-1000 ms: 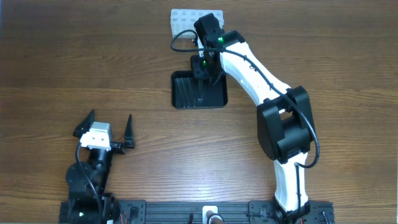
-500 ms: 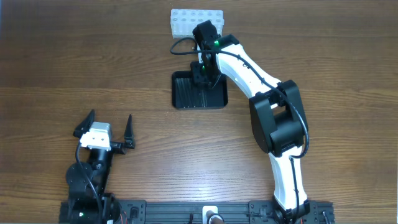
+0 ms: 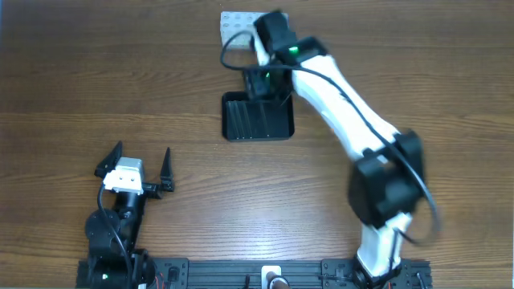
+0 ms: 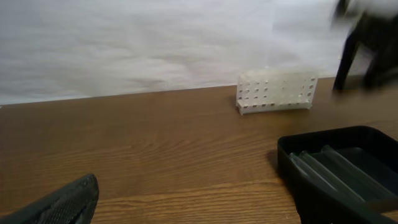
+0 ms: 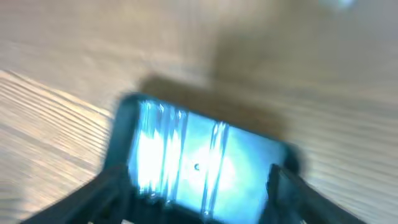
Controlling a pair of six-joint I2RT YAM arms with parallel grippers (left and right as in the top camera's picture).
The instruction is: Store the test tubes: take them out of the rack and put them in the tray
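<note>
Hovering my right gripper (image 5: 196, 184), fingers spread and empty, above tray (image 3: 227, 120) at upper centre; planning withdrawing to the right, away from tray and rack (image 3: 237, 24).

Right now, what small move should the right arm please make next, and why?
Probably move the right gripper up and back to the right, away from the tray: the gripper looks open and empty, and test tubes lie in the tray. Whether the rack holds more is unclear.
</note>
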